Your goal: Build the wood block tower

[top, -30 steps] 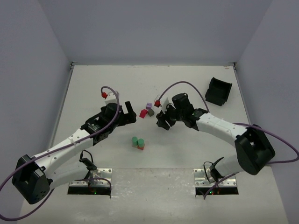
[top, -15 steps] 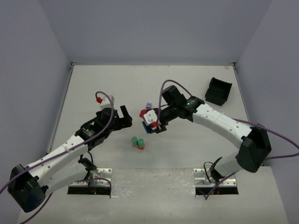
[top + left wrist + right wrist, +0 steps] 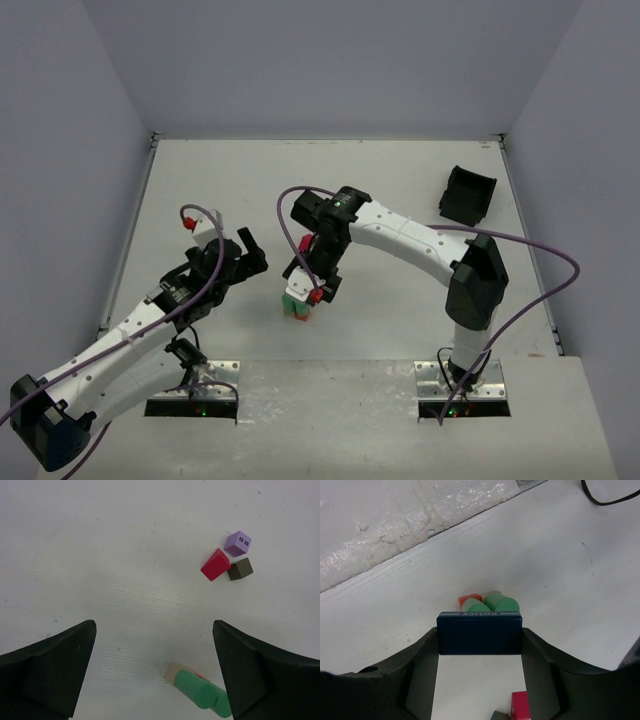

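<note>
the white table (image 3: 200,190) fills the view between pale walls. the left arm reaches in from the near left corner, and the left gripper (image 3: 250,252) hangs over bare table with its two black fingers spread apart. the right arm arches from its near right base out over the middle and bends back, so the right gripper (image 3: 312,280) sits directly above the tower (image 3: 296,300), partly hiding it; green shows on top, red and tan at its near foot. a black bin (image 3: 468,195) lies near the far right corner.

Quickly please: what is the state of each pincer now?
Left pincer: open, holding nothing.
Right pincer: shut on the dark blue block.
</note>
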